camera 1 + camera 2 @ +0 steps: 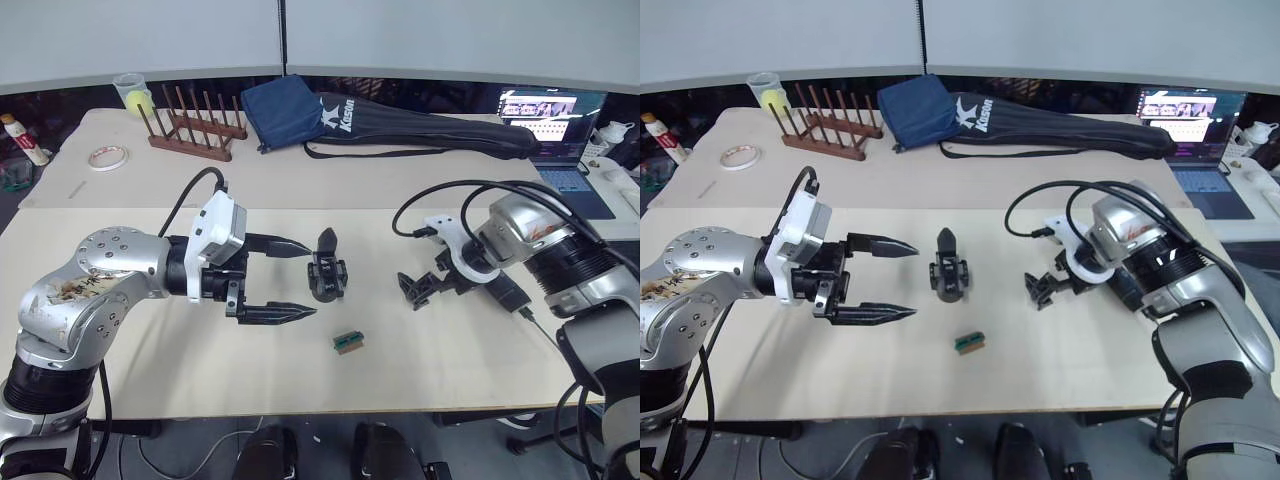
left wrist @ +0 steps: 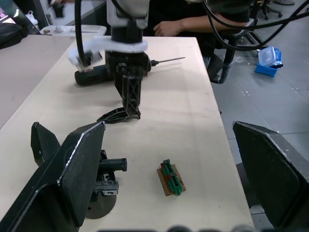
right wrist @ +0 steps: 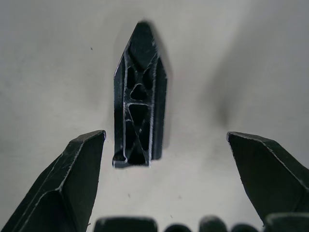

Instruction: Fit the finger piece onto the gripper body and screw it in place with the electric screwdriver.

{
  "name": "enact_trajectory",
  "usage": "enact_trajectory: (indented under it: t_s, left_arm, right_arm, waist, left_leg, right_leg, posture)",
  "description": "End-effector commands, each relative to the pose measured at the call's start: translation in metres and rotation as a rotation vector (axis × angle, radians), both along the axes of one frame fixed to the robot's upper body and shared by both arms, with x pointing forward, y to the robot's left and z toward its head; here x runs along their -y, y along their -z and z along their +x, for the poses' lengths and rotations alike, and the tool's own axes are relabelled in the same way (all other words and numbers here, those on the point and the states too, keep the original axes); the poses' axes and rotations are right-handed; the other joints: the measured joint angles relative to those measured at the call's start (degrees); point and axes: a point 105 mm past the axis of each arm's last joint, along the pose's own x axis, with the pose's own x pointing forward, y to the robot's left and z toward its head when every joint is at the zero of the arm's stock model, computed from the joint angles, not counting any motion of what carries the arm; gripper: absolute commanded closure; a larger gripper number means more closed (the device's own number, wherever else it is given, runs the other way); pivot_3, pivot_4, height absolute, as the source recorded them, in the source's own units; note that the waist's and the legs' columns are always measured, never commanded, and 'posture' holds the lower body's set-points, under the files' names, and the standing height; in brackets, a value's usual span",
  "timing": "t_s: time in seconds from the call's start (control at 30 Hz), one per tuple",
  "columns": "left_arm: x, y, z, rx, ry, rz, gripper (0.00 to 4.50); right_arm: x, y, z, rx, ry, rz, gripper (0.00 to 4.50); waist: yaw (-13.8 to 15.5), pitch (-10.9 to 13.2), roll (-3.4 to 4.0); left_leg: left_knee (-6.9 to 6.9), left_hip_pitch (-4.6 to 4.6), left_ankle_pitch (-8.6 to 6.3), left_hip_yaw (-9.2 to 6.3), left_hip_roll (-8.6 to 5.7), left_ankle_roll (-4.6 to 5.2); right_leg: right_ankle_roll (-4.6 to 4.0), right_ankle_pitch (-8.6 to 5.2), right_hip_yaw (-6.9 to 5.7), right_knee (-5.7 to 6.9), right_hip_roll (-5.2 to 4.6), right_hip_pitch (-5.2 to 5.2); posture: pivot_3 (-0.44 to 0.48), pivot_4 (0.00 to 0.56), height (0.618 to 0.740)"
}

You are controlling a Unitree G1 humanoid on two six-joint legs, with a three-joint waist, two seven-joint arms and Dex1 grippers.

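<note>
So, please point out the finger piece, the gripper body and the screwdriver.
finger piece [image 3: 139,99]: right wrist view, its ribbed middle.
gripper body [image 1: 327,272]: left eye view, its black block.
screwdriver [image 2: 94,76]: left wrist view, its thick black handle.

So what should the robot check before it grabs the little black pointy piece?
1. Right gripper open: ok.
2. Finger piece lying flat on the table, between the open fingers: ok.
3. Piece centred in the gap: not ok, it sits nearer one finger.
4. Left gripper open beside the gripper body, not touching it: ok.
5. Gripper body upright: ok.
6. Electric screwdriver on the table near the right arm: ok.
</note>
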Motion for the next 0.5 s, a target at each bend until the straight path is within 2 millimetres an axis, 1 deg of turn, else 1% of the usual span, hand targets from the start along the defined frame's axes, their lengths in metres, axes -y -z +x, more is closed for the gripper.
enact_trajectory:
  t_s: [0.03, 0.13, 0.2, 0.23, 0.37, 0.43, 0.47, 0.5]
  left_arm:
    - [-0.002, -0.004, 0.007, 0.060, -0.029, 0.019, 0.00]
    - [-0.002, -0.004, 0.013, 0.066, -0.051, 0.017, 0.00]
    - [-0.002, -0.004, 0.014, 0.062, -0.059, 0.014, 0.00]
    - [-0.003, -0.004, 0.015, 0.051, -0.070, 0.004, 0.00]
    - [-0.006, -0.012, 0.020, -0.131, -0.146, -0.168, 0.00]
    - [-0.004, -0.021, 0.026, -0.203, -0.212, -0.281, 0.00]
    - [-0.003, -0.025, 0.032, -0.236, -0.257, -0.341, 0.00]
    - [-0.001, -0.028, 0.037, -0.259, -0.290, -0.385, 0.00]
  right_arm:
    - [-0.006, 0.006, -0.005, 0.010, -0.083, -0.001, 1.58]
    - [-0.007, 0.010, -0.004, 0.032, -0.122, -0.004, 2.54]
    - [-0.008, 0.006, 0.000, 0.084, -0.173, 0.006, 3.35]
    - [-0.007, 0.001, 0.003, 0.119, -0.203, 0.013, 3.39]
    - [-0.011, -0.034, 0.009, 0.321, -0.472, 0.067, 3.39]
    - [-0.016, -0.067, 0.016, 0.513, -0.592, 0.086, 3.39]
    - [-0.022, -0.085, 0.019, 0.642, -0.651, 0.098, 3.39]
    - [-0.026, -0.099, 0.020, 0.741, -0.691, 0.113, 3.39]
  waist:
    - [0.0, 0.0, 0.00]
    - [0.0, 0.0, -0.01]
    - [-0.1, 0.0, -0.01]
    - [-0.1, 0.0, -0.01]
    - [-0.1, 0.1, 0.11]
    - [-0.1, 0.1, 0.12]
    - [-0.1, 0.1, 0.12]
    - [0.0, 0.1, 0.12]
  left_leg:
    - [0.00, 0.00, 0.00, 0.00, 0.00, 0.00]
    - [0.01, 0.02, 0.00, -0.01, 0.01, -0.01]
    - [0.01, 0.03, 0.01, -0.01, 0.02, -0.02]
    - [0.01, 0.03, 0.01, -0.01, 0.02, -0.02]
    - [-0.01, 0.00, 0.02, 0.00, 0.04, -0.04]
    - [0.00, 0.00, 0.03, 0.00, 0.06, -0.04]
    - [0.00, 0.00, 0.03, 0.00, 0.06, -0.04]
    - [0.01, 0.00, 0.03, -0.01, 0.06, -0.04]
  right_leg:
    - [0.00, 0.00, 0.00, -0.01, 0.00, 0.01]
    - [0.00, 0.00, -0.01, 0.00, 0.01, 0.03]
    - [0.00, 0.00, -0.01, 0.00, 0.03, 0.03]
    - [-0.01, 0.00, 0.00, 0.00, 0.06, 0.03]
    - [0.00, 0.00, 0.10, 0.00, 0.08, -0.07]
    - [0.01, -0.01, 0.13, 0.01, 0.08, -0.08]
    - [0.01, -0.01, 0.13, 0.02, 0.08, -0.07]
    - [0.02, -0.01, 0.15, 0.02, 0.07, -0.07]
  posture:
    - [0.000, 0.150, 0.740]
    - [0.000, 0.150, 0.740]
    - [0.000, 0.150, 0.740]
    - [0.000, 0.150, 0.740]
    - [0.000, 0.150, 0.740]
    - [0.000, 0.150, 0.740]
    - [0.000, 0.150, 0.740]
    - [0.000, 0.150, 0.740]
